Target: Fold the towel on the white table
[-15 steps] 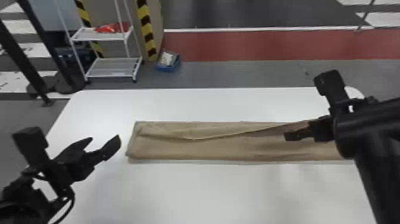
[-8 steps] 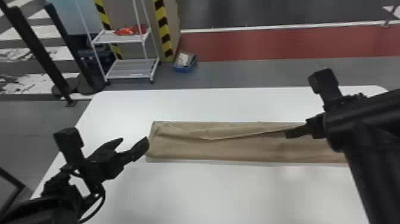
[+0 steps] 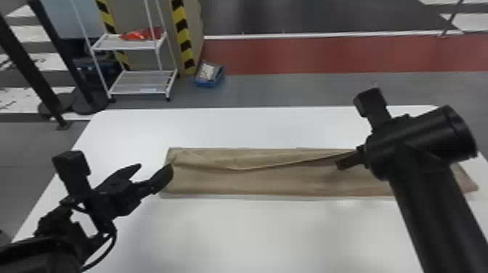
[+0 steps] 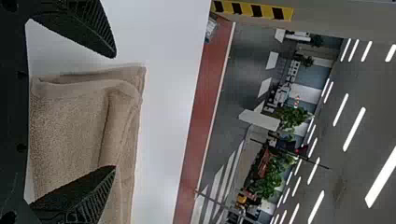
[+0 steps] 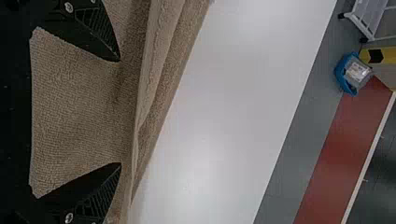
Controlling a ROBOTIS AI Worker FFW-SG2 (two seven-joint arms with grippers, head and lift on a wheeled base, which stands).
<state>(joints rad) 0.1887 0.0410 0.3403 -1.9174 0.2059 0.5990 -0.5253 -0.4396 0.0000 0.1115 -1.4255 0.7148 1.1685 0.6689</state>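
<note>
My left gripper is open at the left end of the brown towel, which lies as a long folded strip across the table, a loose flap slanting along its top. Over the towel's right part stands my right gripper, its arm hiding some of the cloth. In the left wrist view the open left gripper has the towel's end between and beyond its spread fingers. The right wrist view has the right gripper wide apart above the towel, near the flap's edge.
The white table extends in front of and behind the towel. Beyond it on the floor stand a white wire rack, a blue bin and black posts.
The head view has shifted, so table and background sit farther left. My left gripper has come nearer the towel's left end. The right gripper has moved slightly leftward relative to the towel.
</note>
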